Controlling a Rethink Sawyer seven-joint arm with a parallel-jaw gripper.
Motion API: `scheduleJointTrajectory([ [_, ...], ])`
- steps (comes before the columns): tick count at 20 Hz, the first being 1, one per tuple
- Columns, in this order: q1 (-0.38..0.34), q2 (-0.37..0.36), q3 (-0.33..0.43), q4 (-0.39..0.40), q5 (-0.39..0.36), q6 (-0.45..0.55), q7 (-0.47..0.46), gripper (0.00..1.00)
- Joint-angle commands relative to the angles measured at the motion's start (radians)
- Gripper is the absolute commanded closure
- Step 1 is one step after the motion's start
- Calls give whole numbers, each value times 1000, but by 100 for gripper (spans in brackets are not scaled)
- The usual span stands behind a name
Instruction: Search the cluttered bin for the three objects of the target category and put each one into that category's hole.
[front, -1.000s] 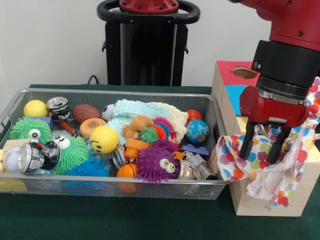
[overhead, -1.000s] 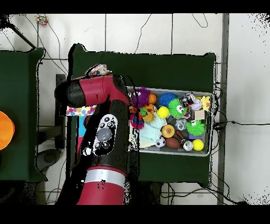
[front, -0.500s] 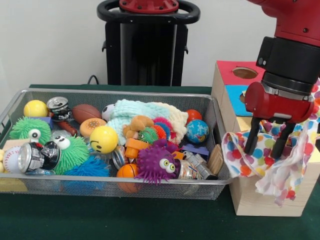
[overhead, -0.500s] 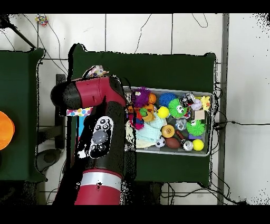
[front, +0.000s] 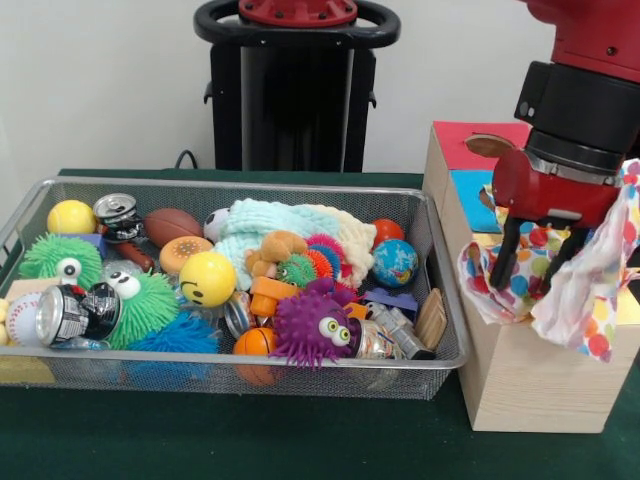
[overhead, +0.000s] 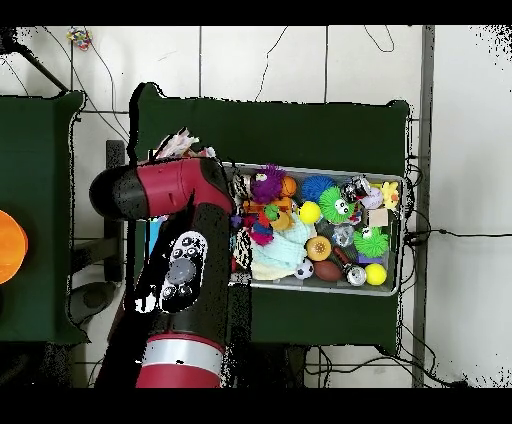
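Observation:
My gripper (front: 535, 272) hangs over the pale wooden box (front: 530, 385) at the right. It is wide open in the white polka-dot cloth (front: 585, 300), which drapes around both fingers and hangs a little above the box's yellow panel (front: 484, 240). The yellow box's hole is hidden behind the cloth and gripper. In the wire mesh bin (front: 230, 183) a mint and cream knitted cloth (front: 285, 222) lies among the toys. In the overhead view the arm (overhead: 170, 190) covers the boxes; a bit of the cloth (overhead: 180, 145) shows beyond it, beside the bin (overhead: 320, 290).
The bin holds several spiky rubber toys (front: 315, 330), balls (front: 207, 277), and cans (front: 65, 315). The red-panelled box with its small hole (front: 488, 146) and the blue panel (front: 465, 190) lie behind the gripper. The black pedestal (front: 295, 90) stands at the back.
The gripper has shifted a little toward the back, drawing the polka-dot cloth with it. The bin's contents have not moved.

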Motion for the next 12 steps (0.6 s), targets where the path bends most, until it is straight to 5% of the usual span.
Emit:
scheduleJointTrajectory([
  [1, 1, 26, 73, 169, 4, 70, 133, 0],
  [12, -12, 42, 99, 156, -7, 77, 82, 0],
])
